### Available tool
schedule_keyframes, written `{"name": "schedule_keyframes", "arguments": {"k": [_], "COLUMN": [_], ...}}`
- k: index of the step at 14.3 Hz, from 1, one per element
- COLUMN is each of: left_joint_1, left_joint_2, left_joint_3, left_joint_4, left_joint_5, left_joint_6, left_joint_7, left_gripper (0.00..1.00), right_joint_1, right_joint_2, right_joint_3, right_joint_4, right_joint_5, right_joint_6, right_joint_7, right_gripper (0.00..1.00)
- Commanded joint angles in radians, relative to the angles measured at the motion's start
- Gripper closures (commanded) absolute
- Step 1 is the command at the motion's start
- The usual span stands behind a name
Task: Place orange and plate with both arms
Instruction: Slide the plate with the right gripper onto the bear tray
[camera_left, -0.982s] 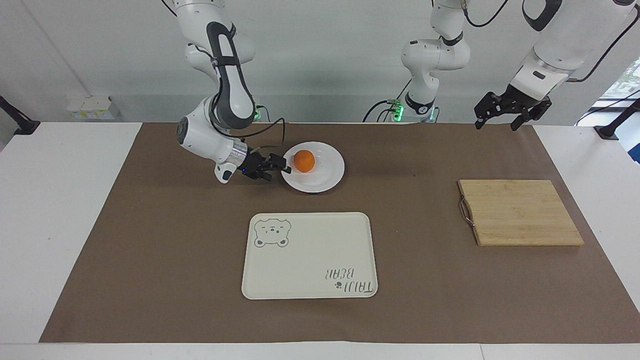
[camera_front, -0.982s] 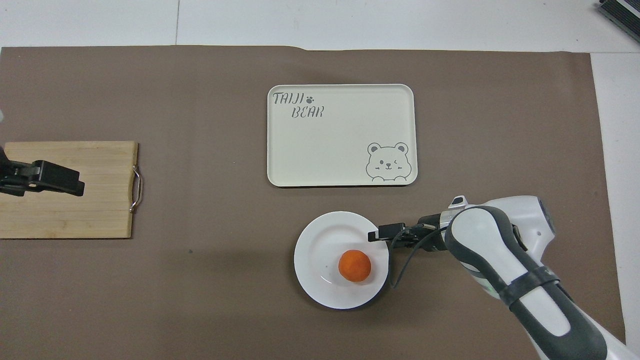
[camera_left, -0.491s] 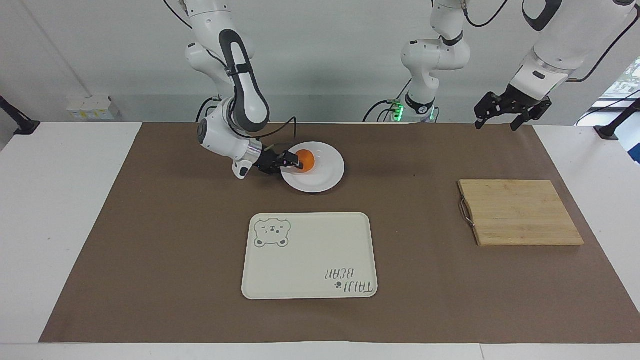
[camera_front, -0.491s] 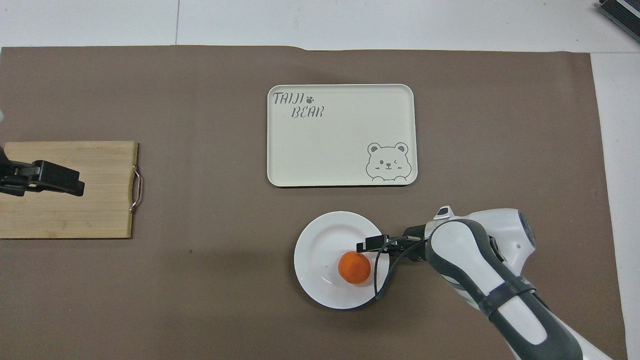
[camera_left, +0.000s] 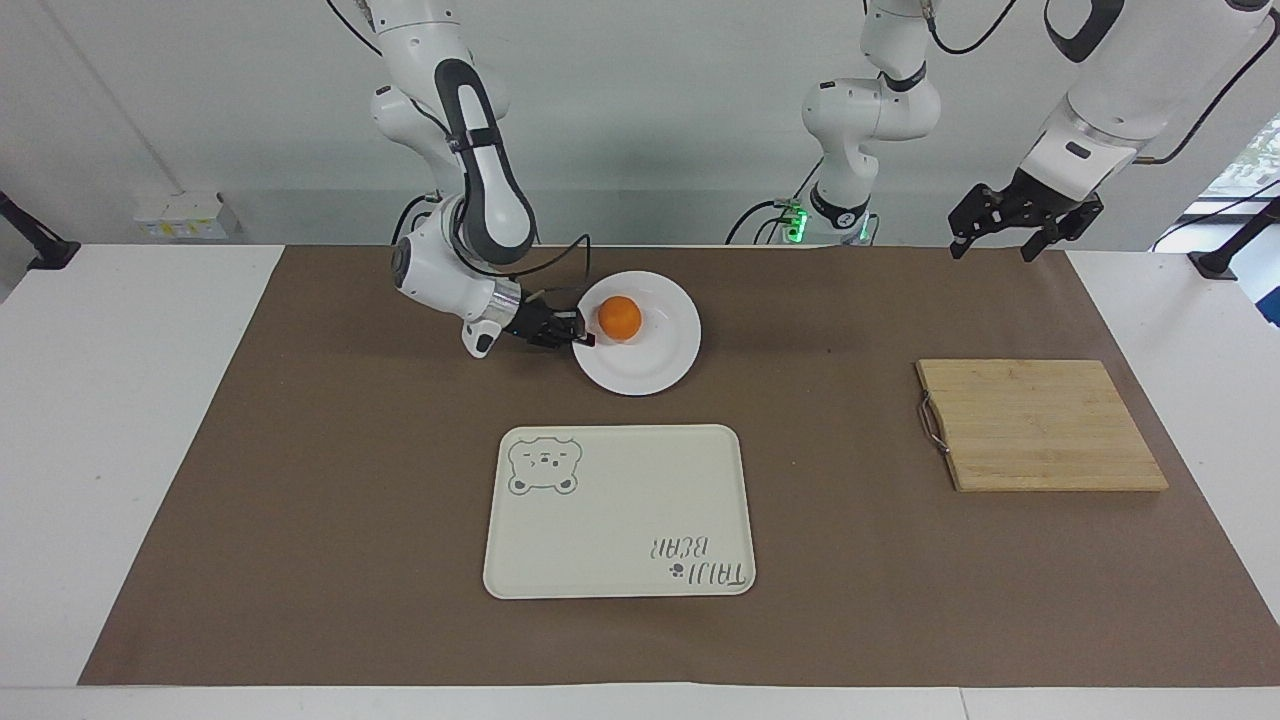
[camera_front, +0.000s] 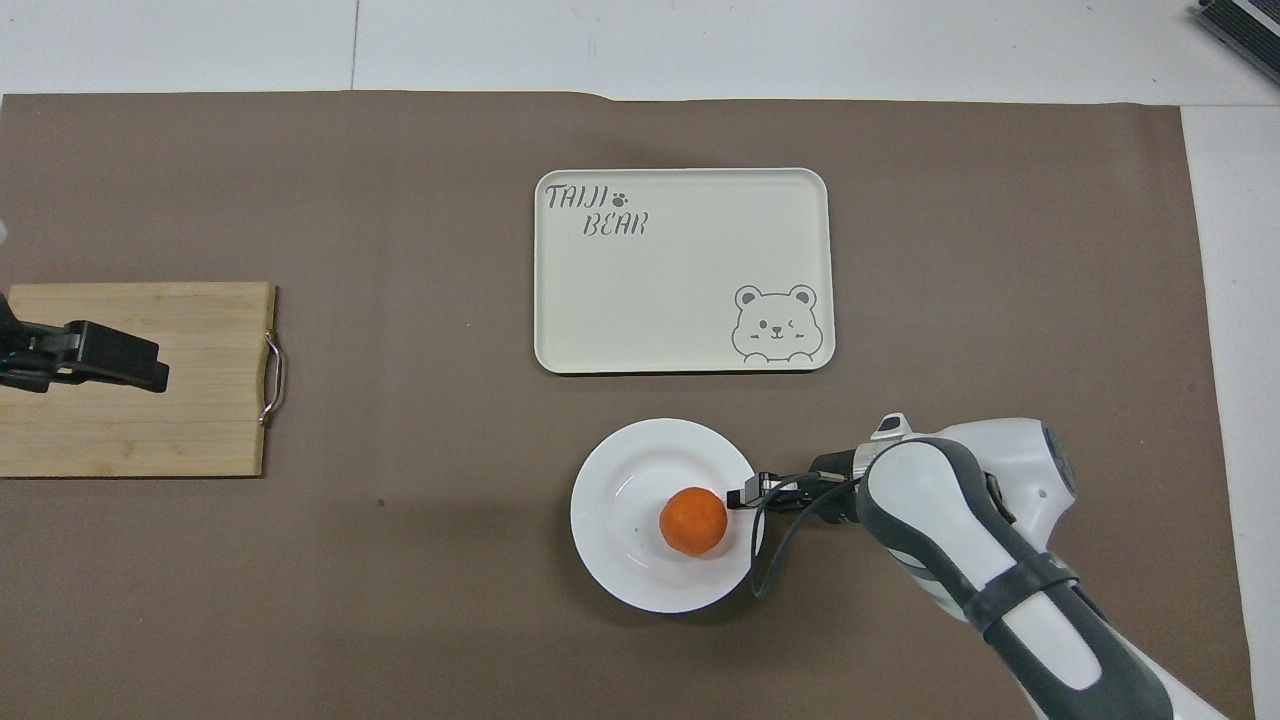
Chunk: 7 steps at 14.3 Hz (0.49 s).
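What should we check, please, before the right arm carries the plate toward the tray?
1. right gripper shut on the plate's rim: ok.
2. orange resting on the plate, near the gripped edge: ok.
3. Plate lifted off the brown mat: cannot tell.
4. bear tray bare, nothing on it: ok.
5. Mat between plate and tray free of objects: ok.
6. left gripper open, waiting in the air near the cutting board's end of the table: ok.

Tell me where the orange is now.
The orange sits on the plate, nearer to the robots than the tray. In the facing view the right gripper, shut on the plate's rim, is just beside it.
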Motion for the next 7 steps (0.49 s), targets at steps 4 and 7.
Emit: {"name": "schedule_keyframes", "arguments": {"k": [4,7], "left_joint_1": [0.010,0.010], "left_joint_2": [0.007,0.007], "left_joint_3": [-0.011,-0.011], "left_joint_4": [0.018,0.018], "left_joint_5": [0.019,0.018], "left_joint_6": [0.000,0.000], "left_joint_7": [0.002,0.002], "left_gripper": [0.00,0.00], "right_joint_1": [-0.028,-0.040], "right_joint_2": [0.003,0.010], "right_joint_3": [0.006,0.006], "right_joint_4": [0.017,0.035], "right_joint_5": [0.031,0.107], "right_joint_6": [0.008,0.005], "right_joint_7": [-0.077,-0.215], "right_gripper": [1.00,1.00]}}
